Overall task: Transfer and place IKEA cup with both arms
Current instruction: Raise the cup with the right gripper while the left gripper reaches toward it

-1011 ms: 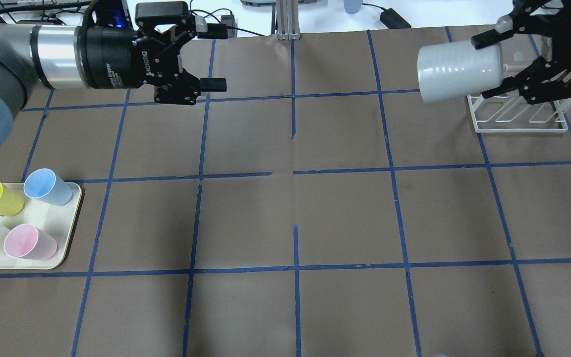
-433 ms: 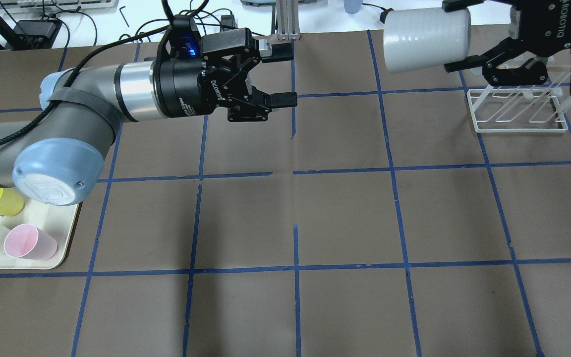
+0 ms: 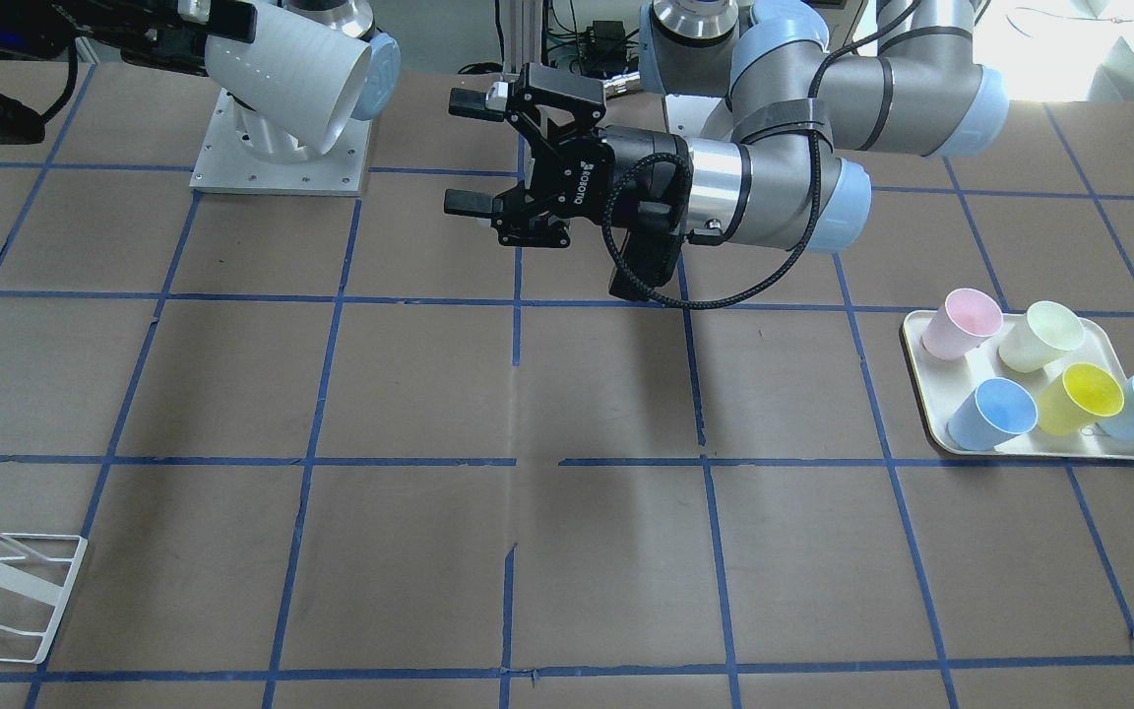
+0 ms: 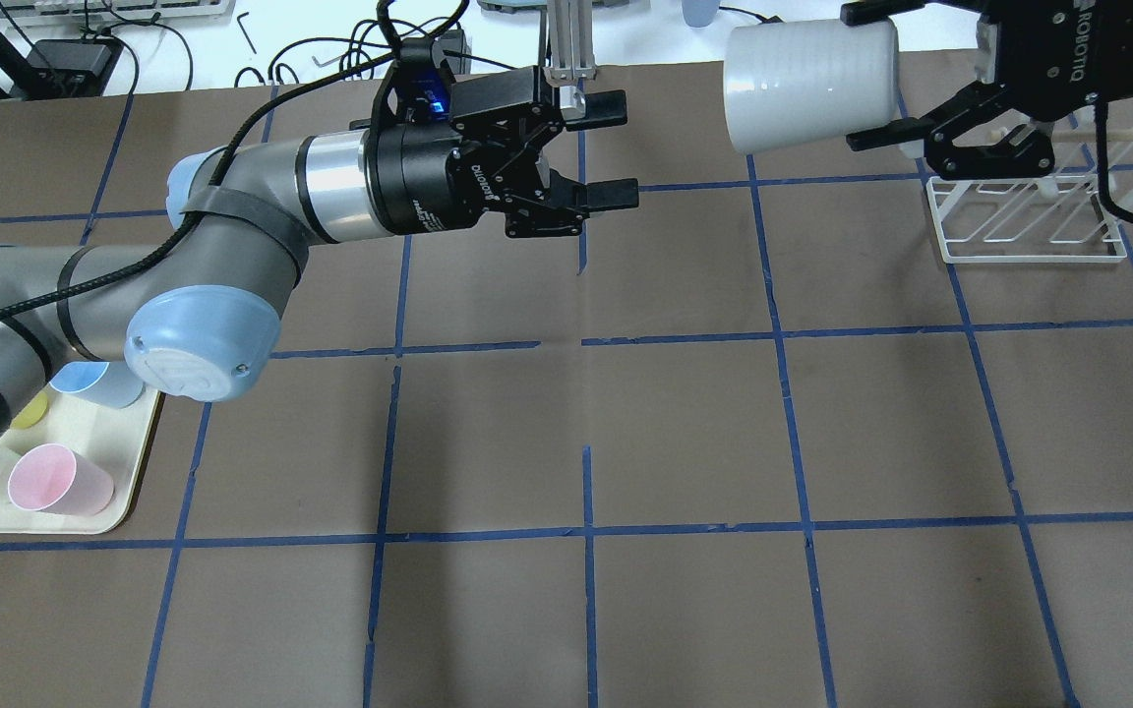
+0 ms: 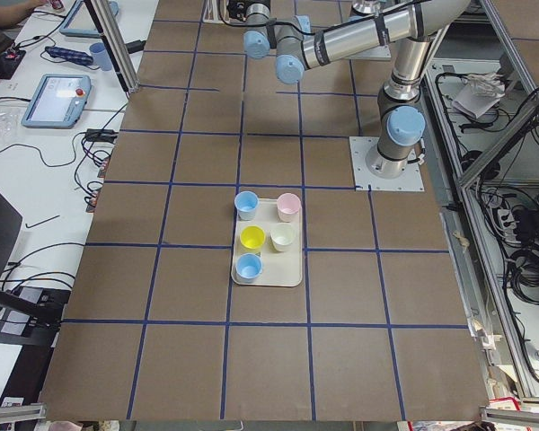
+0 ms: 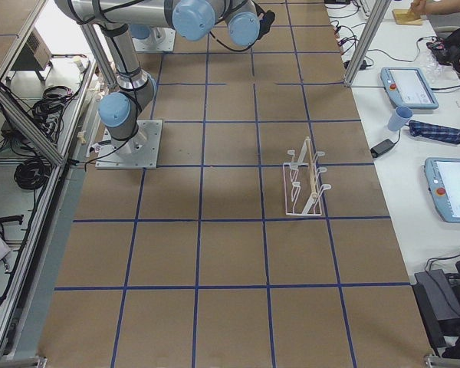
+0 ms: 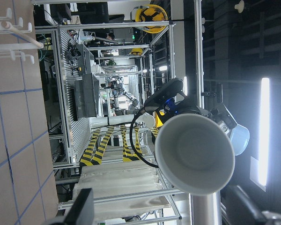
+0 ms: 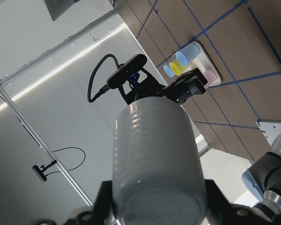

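At upper right of the overhead view, the right gripper (image 4: 871, 77) clamps the pale IKEA cup (image 4: 803, 84) sideways, mouth toward the wide-open left gripper (image 4: 616, 147) at upper centre; a misaligned approach could knock it loose.

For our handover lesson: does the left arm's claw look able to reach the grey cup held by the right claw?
Probably yes. The left claw is open, facing the mouth of the grey cup, with nothing between them. The right claw grips near its base, leaving the rim free.
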Available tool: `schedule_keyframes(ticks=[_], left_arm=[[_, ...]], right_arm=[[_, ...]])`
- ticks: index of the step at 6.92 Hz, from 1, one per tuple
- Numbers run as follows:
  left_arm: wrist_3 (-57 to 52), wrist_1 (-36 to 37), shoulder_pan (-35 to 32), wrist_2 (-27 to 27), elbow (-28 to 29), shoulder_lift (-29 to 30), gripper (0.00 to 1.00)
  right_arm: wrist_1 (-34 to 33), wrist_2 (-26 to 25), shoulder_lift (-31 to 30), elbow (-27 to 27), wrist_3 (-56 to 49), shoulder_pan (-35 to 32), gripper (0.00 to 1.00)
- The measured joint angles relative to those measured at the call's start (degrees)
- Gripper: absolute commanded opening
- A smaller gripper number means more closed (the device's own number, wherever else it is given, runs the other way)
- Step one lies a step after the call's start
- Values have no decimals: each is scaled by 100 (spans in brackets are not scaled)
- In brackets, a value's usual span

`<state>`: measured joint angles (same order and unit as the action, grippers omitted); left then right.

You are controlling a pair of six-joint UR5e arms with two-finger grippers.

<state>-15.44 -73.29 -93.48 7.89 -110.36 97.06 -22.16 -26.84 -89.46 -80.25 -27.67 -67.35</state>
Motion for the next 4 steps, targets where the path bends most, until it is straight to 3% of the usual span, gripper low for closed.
schedule_keyframes(ticks=[4], left_arm=[[-14,629,-339,516,68,340,100]], right_arm=[[-16,-156,6,0,-19,-244,57]])
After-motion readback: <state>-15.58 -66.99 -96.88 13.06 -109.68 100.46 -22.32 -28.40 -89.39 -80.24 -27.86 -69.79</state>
